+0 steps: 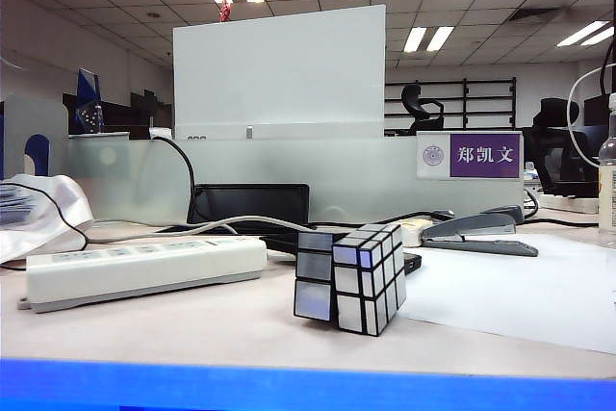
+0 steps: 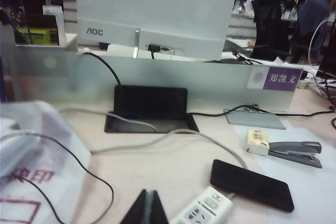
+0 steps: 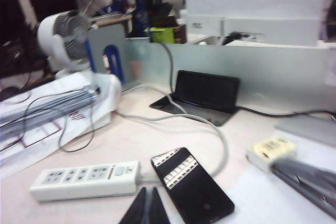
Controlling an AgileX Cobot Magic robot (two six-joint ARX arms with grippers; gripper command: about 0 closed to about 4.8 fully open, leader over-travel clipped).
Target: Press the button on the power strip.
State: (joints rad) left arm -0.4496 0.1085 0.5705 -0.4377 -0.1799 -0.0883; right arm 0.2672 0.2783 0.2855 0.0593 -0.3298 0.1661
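Note:
The power strip (image 1: 144,267) is a long white bar lying at the left of the desk, with a pale grey cord running off its right end. In the left wrist view, its cord end (image 2: 207,209) lies just beside my left gripper (image 2: 149,192), which is shut and empty and not touching it. The button (image 2: 210,202) is a small pale pad near that end. In the right wrist view, the power strip (image 3: 86,179) lies just beyond my right gripper (image 3: 148,190), also shut and empty, and the button (image 3: 120,171) sits by the cord end. Neither gripper shows in the exterior view.
A silver mirror cube (image 1: 351,276) stands mid-desk. A black phone (image 3: 191,184) lies beside the strip's cord end. A grey stapler (image 1: 481,233) and a small cream box (image 2: 257,141) lie to the right. Papers and a thin black cable (image 2: 31,182) sit left, with a glass partition (image 1: 289,175) behind.

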